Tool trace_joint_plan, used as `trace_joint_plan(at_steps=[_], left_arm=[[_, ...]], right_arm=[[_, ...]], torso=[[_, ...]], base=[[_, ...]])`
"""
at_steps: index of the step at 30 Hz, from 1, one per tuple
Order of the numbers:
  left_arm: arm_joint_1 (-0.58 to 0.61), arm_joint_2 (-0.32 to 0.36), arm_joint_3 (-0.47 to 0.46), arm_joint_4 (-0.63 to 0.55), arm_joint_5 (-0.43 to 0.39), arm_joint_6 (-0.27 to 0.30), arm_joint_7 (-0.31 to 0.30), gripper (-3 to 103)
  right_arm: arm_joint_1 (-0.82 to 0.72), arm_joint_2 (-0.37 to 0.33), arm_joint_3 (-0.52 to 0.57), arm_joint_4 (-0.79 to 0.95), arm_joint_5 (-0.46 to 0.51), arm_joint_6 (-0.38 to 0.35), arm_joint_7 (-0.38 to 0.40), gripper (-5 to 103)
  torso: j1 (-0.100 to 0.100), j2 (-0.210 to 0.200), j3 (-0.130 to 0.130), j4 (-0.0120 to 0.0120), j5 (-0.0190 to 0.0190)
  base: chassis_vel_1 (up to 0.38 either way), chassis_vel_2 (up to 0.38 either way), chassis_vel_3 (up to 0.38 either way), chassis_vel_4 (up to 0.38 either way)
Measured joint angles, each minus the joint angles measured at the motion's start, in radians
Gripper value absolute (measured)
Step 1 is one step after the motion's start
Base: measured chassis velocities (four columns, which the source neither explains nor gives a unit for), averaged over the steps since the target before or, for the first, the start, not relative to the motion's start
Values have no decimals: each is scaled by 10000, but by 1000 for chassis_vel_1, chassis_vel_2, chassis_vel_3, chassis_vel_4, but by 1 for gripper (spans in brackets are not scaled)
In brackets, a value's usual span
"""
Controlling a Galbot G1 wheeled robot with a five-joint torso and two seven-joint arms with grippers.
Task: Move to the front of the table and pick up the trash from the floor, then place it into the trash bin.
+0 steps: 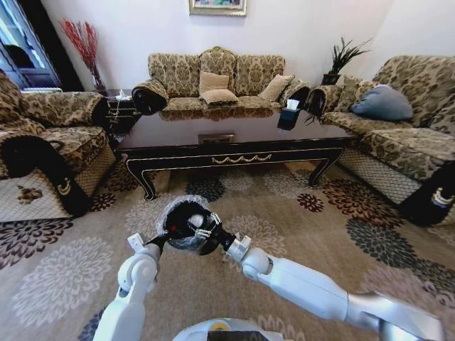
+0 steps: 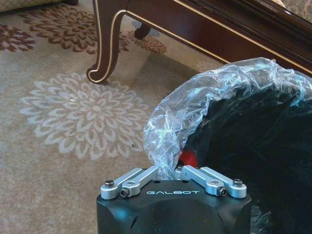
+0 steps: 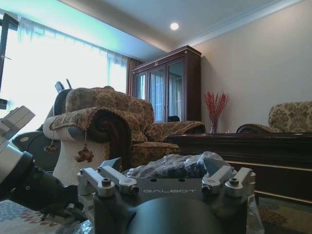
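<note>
The trash bin [image 1: 178, 213], black with a crinkly clear bag over its rim, hangs above the floor [image 1: 320, 234] in front of the table [image 1: 234, 135]. My left gripper [image 1: 162, 240] is shut on the bin's bag-covered rim [image 2: 168, 146], as the left wrist view shows, and its own point is [image 2: 168, 173]. Inside the bin a small red bit [image 2: 189, 158] shows. My right gripper [image 1: 205, 231] sits over the bin's mouth with its jaws spread, and a white crumpled piece [image 1: 193, 219] lies just beside it. In the right wrist view the bag [image 3: 170, 165] bulges past that gripper [image 3: 168, 184].
The table's curved leg [image 2: 105, 44] stands on the patterned carpet close behind the bin. Sofas ring the table on the left [image 1: 50, 149], back [image 1: 213, 85] and right [image 1: 412, 135]. A black tissue box [image 1: 290, 112] stands on the table's far right.
</note>
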Motion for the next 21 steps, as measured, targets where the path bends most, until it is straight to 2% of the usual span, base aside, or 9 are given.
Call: trace_joint_plan(at_steps=[3, 9, 12, 14, 15, 16, 17, 19, 21], left_arm=[[224, -9, -263, -102, -20, 0, 2, 2], [275, 338, -1167, -147, -474, 2, -45, 2], [326, 1117, -2327, -176, -1248, 30, -255, 2], [420, 1281, -2588, -178, -1398, 46, -272, 2], [507, 1374, -2772, -178, -1523, 49, -284, 2], [663, 1513, -3046, -179, -1832, 53, -354, 2], [781, 1607, -3205, -178, -2055, 54, -436, 2], [877, 1668, -3337, -178, -2180, 56, -487, 2], [1034, 1751, -3655, -205, -2369, 56, -533, 2]], right_arm=[[-111, -74, 309, 241, 42, -102, 216, 99], [-395, -47, 1055, 75, 540, -422, 776, 100], [-512, 8, 1632, -587, 770, -667, 927, 100], [-577, 103, 1797, -780, 864, -914, 1275, 100], [-635, 195, 1899, -926, 976, -1212, 1762, 100], [-718, 349, 1987, -1123, 1193, -1989, 2958, 100], [-769, 459, 2032, -1250, 1459, -2480, 3638, 100], [-831, 602, 2080, -1386, 1782, -2880, 4168, 100], [-946, 1017, 2184, -1745, 2440, -3587, 5127, 100]], torso=[[0, 0, 0, 0, -3], [0, 0, 0, 0, -2], [0, 0, 0, 0, 0], [0, 0, 0, 2, 0], [0, 0, -1, 2, -2], [0, 0, 0, 3, -2], [0, 0, 0, 1, -3], [0, 0, 0, 0, -7], [0, 0, 0, -2, -5]], base=[[0, 0, 0, 0], [0, 0, 0, 0], [0, 0, 0, 0], [0, 0, 0, 0], [0, 0, 0, 0], [0, 0, 0, 0], [0, 0, 0, 0], [0, 0, 0, 0], [0, 0, 0, 0]])
